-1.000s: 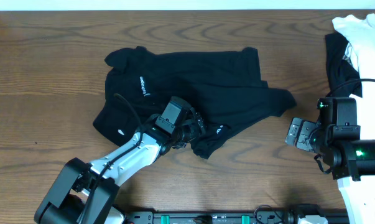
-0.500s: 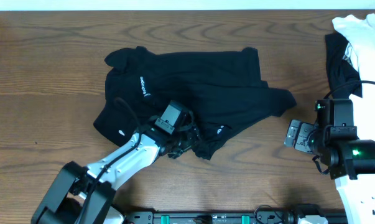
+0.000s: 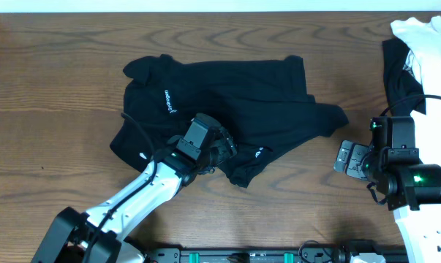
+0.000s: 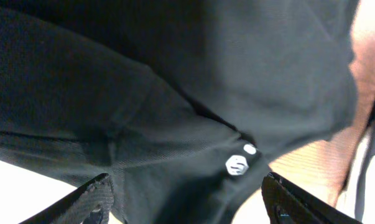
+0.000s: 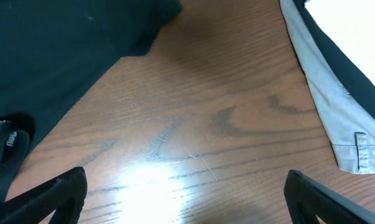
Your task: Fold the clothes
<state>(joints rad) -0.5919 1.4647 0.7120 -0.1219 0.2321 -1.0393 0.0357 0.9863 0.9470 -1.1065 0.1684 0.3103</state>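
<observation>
A brown wood-grain table (image 3: 52, 109) fills the view.

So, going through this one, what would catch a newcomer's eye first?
A rumpled black T-shirt sprawls mid-table, the left end effector open over its lower edge beside a small white logo. At the far right a white garment lies heaped by a dark garment, and the right end effector hangs open over the bare table.
</observation>
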